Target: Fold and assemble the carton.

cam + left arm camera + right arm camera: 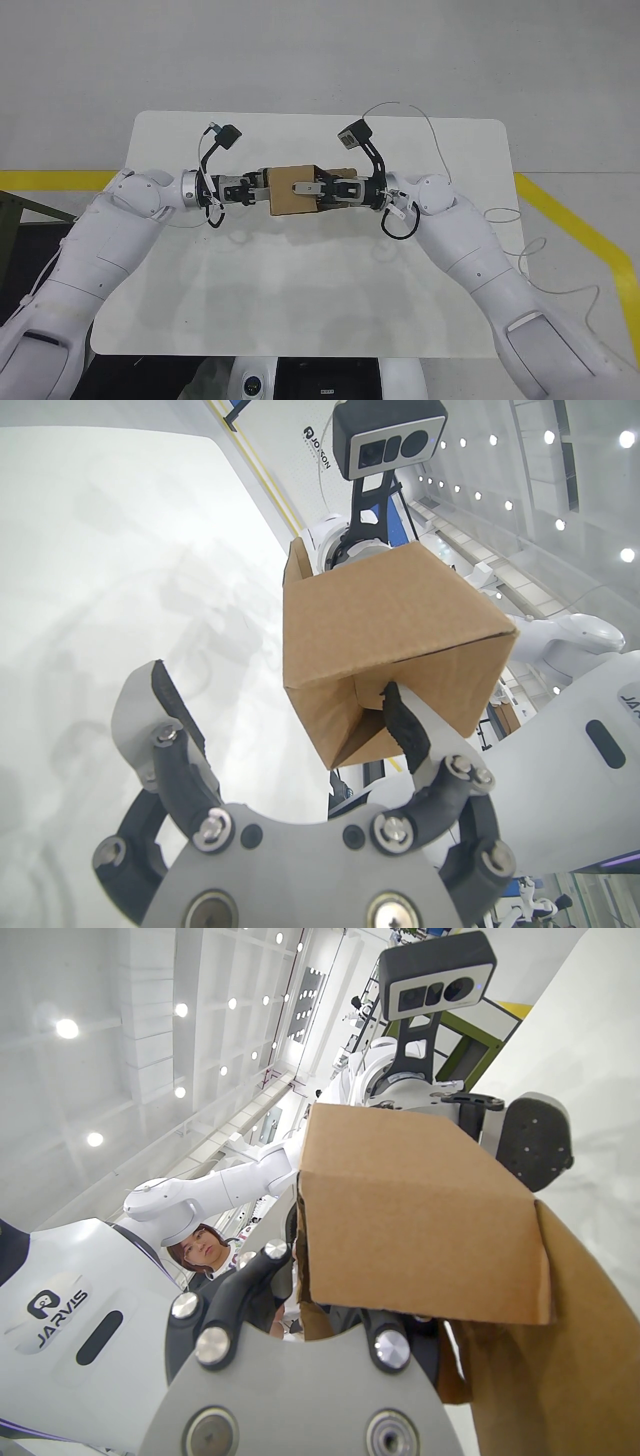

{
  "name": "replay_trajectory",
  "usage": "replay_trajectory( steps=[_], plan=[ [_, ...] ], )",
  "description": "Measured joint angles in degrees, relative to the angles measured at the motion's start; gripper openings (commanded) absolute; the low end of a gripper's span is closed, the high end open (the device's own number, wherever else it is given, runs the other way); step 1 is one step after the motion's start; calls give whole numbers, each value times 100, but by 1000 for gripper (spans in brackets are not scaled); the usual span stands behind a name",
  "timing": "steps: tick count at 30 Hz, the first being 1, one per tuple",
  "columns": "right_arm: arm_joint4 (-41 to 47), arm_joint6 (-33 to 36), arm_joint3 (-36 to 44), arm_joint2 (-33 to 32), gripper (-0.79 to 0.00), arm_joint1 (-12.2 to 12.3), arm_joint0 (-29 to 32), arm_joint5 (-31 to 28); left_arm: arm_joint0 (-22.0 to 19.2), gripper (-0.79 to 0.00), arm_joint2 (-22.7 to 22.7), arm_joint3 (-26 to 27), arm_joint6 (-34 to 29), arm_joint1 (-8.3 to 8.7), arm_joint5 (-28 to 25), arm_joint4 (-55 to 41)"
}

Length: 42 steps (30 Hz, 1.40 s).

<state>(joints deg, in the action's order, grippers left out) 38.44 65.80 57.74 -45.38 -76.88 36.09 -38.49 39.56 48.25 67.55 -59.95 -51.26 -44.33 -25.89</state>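
L claw (276,681) open, 1 finger (406,731) in carton (292,188) end | R claw (322,188) gripping carton

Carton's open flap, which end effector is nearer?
Right. The flap is beside the right end effector, at its end of the carton; the left end effector is at the opposite end.

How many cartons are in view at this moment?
1. The brown carton is over the middle of the white table, between the two arms. The left tool, open, has one finger inside the carton's open end.
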Motion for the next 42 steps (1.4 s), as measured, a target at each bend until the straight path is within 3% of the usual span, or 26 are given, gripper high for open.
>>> replay_trajectory(
  steps=[16,28,42],
  plan=[
    [-61,-11,-63,-59,-785,34,1,-10,-12,0,46,-93,83,26,-83,227],
    [-186,-169,491,-298,-785,88,339,192,14,0,-9,-187,155,-3,-155,-79],
    [-74,-71,580,-409,-785,40,404,198,18,0,-86,-97,-25,8,23,-540]
  ],
)
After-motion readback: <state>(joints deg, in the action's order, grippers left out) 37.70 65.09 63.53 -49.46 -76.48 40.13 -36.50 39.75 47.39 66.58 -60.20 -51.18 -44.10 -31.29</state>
